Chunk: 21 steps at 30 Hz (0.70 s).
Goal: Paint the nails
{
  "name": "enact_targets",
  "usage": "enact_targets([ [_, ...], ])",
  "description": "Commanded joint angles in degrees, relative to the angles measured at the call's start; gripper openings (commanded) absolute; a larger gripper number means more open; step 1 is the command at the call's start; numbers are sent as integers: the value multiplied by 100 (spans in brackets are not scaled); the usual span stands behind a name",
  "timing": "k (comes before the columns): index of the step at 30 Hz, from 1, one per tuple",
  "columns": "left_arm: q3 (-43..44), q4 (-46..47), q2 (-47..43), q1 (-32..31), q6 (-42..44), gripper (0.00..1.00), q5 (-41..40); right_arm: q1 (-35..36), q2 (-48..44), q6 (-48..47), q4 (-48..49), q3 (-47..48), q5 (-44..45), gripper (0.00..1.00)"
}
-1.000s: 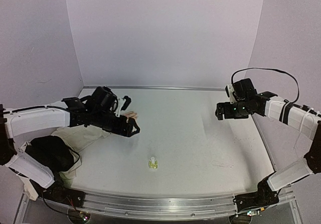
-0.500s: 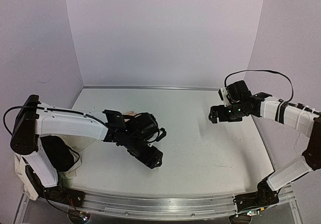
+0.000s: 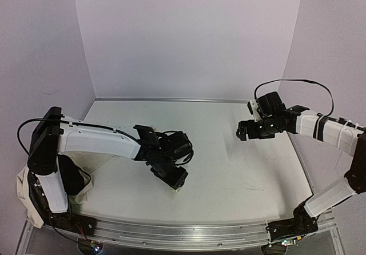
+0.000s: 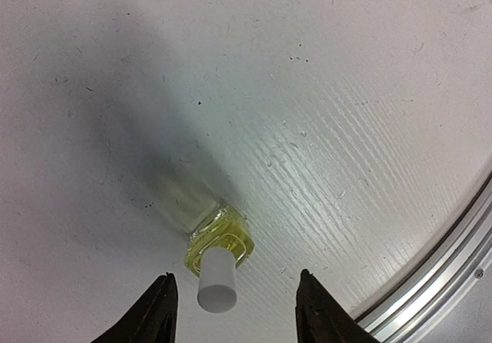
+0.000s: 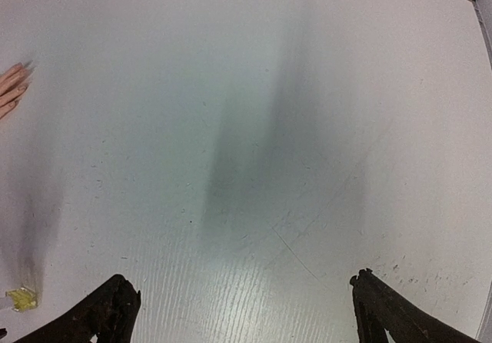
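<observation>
The mannequin hand shows only as peach fingertips (image 5: 11,89) at the left edge of the right wrist view; its nails are small but can be made out. In the top view my left arm hides it. A small yellowish-green bottle (image 4: 221,238) with a white cap (image 4: 217,281) stands on the white table. My left gripper (image 4: 235,275) is open, just above the bottle, with the cap between the fingers and nearer the left one, not touching. It sits low at the table's near middle (image 3: 176,179). My right gripper (image 5: 244,278) is open and empty, held above the table at the right (image 3: 243,132).
The beige fabric sleeve (image 3: 84,180) lies crumpled at the near left beside my left arm's base. The metal rail of the table's front edge (image 4: 430,281) runs close to the bottle. The bottle also shows at the bottom left of the right wrist view (image 5: 21,298).
My left arm has swung from the mannequin hand at the left to the bottle at the near middle and now hovers over it. My right gripper has drifted slightly left.
</observation>
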Motion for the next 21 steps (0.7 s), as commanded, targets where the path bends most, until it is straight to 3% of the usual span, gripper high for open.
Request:
enact_targets([
  [1, 327, -182, 122, -4, 38, 52, -162, 44, 3, -1, 41, -26, 45, 98],
  [15, 484, -350, 311, -4, 71, 34, -348, 97, 117, -11, 103, 9, 27, 98],
  [21, 503, -356, 377, -4, 104, 31, -323, 123, 145, -28, 103, 18, 53, 98],
])
